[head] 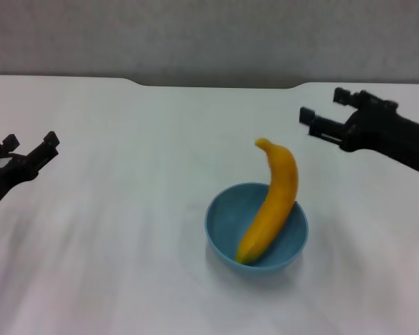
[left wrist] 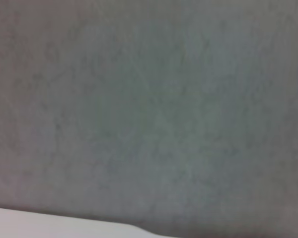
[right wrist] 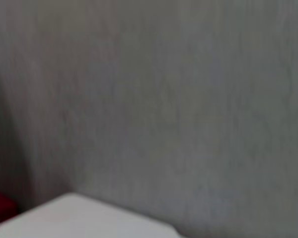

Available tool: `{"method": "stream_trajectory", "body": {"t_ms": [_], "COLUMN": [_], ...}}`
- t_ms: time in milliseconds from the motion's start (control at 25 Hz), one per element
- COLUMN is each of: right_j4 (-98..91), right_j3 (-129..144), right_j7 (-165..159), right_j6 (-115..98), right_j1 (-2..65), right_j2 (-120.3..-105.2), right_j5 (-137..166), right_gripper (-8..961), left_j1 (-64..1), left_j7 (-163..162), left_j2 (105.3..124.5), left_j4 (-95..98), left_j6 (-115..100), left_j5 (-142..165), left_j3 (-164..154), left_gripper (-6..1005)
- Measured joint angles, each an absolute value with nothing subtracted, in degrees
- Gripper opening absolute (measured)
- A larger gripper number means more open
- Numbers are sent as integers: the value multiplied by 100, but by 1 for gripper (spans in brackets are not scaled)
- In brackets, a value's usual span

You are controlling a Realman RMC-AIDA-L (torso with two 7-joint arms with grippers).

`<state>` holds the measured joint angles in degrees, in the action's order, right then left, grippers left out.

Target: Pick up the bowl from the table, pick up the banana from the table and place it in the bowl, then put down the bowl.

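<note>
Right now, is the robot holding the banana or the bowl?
Neither. The banana leans in the bowl on the table. The left gripper and right gripper are open, holding nothing.

One bowl [head: 227, 227], light blue, is counted on the table [head: 126, 209]. One banana [head: 272, 202], yellow-orange, is counted, lying in that bowl with its upper end leaning out over the rim. One table, white, is recorded, with one notch [head: 216, 85] seen in its far edge. Two grippers are counted: one left gripper [head: 29, 148] and one right gripper [head: 322, 113], each with two fingers shown apart.
</note>
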<state>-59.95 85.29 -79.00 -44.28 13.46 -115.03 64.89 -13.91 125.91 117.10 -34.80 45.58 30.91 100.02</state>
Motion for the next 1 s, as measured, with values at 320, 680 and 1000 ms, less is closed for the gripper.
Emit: {"method": "stream_trajectory", "body": {"t_ms": [320, 680, 1000], "right_j4": [-3931, -3090, -1799], "right_j3": [7997, 7560, 7505], "right_j7": [-5412, -4986, -3633], "right_j6": [-6501, -7020, -6885], "right_j1": [1446, 1533, 1817], "right_j2": [-11472, -11493, -11542], "right_j5": [3722, 3484, 1983], "right_gripper": [851, 851, 851], "left_j1": [-1592, -1778, -1960], "left_j7": [12960, 13070, 13578], "left_j2": [11709, 11731, 11764], "left_j4": [-2757, -2390, -2085], "left_j6": [5463, 5641, 5606], "left_j5": [2740, 2702, 2505], "left_j3": [10011, 9938, 9780], "left_gripper": [892, 891, 892]}}
